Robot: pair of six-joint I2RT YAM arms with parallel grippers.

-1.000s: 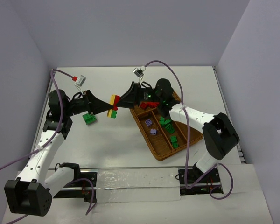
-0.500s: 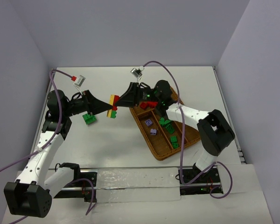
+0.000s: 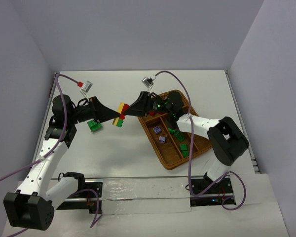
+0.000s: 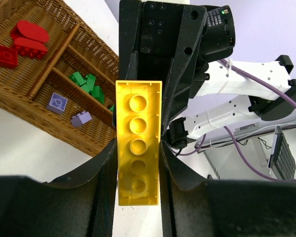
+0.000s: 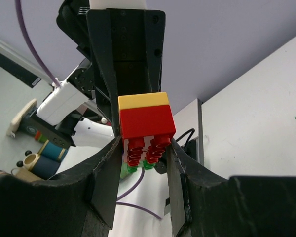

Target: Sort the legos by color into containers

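**Both grippers closed on one stacked clump, left of the tray**

Left gripper [image 3: 114,116] and right gripper [image 3: 127,111] meet tip to tip just left of centre in the top view, and I see a small clump [image 3: 121,114] pinched between them above the table [image 3: 123,158].

From the left wrist, my fingers [image 4: 104,163] press both long sides of the yellow brick [image 4: 138,148], whose hollow underside faces the camera. The other gripper's black body fills the frame behind it.

From the right wrist, the fingers [image 5: 108,163] are narrow around the red brick [image 5: 147,123]. A yellow layer sits on top of it and a green brick [image 5: 133,169] shows beneath.

The wicker tray [image 3: 173,163] lies at an angle in the centre right of the top view, near the clump but apart from it. Its crosswise section at the upper end holds red pieces [image 3: 153,112]. The leftmost long slot has two purple bricks [image 3: 158,130], and the slot beside it has green bricks [image 3: 175,129].

A loose green clump [image 3: 94,125] rests on the table under the left arm, well apart from the tray.
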